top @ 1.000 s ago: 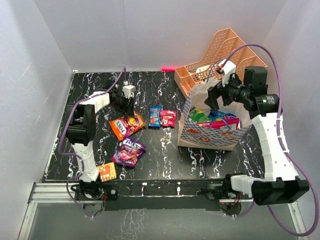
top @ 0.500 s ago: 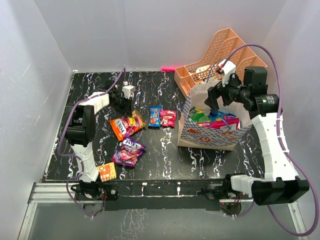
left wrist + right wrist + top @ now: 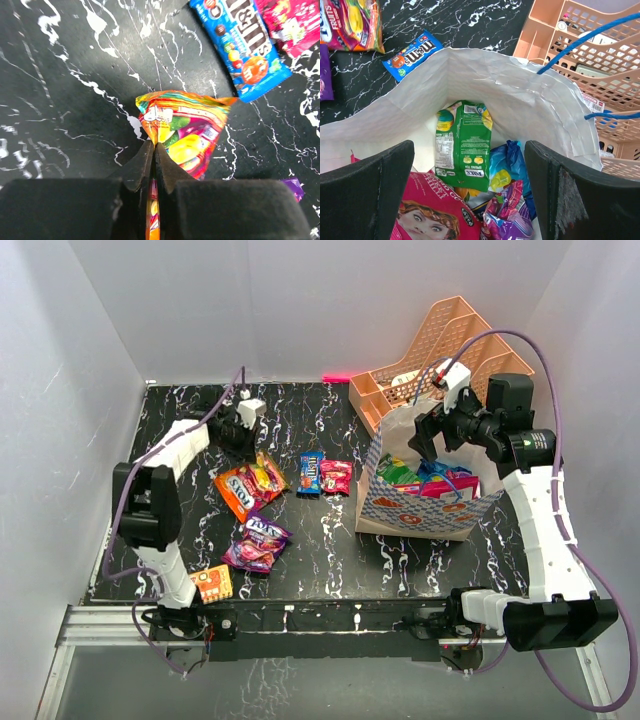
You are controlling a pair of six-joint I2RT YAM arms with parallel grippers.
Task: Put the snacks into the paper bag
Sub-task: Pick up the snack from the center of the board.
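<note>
My left gripper (image 3: 244,443) (image 3: 154,146) is shut on one end of an orange, multicoloured fruit-candy packet (image 3: 250,484) (image 3: 186,127) at the table's left. A blue M&M's packet (image 3: 310,474) (image 3: 245,47), a pink packet (image 3: 336,476), a purple packet (image 3: 256,542) and a small orange packet (image 3: 214,584) lie on the table. The paper bag (image 3: 415,512) (image 3: 520,95) stands at the right, holding a green packet (image 3: 464,145), a pink packet (image 3: 435,215) and blue and purple ones. My right gripper (image 3: 436,440) (image 3: 469,150) is open and empty over the bag's mouth.
A peach mesh file organizer (image 3: 440,350) (image 3: 580,50) stands right behind the bag, against the back wall. The bag's blue cord handles (image 3: 585,40) rise beside my right gripper. White walls close in the black marbled table (image 3: 180,540) on three sides.
My left arm has swung its elbow out to the left, and its gripper has moved slightly towards the back with the fruit-candy packet in it. The right arm has not moved.
</note>
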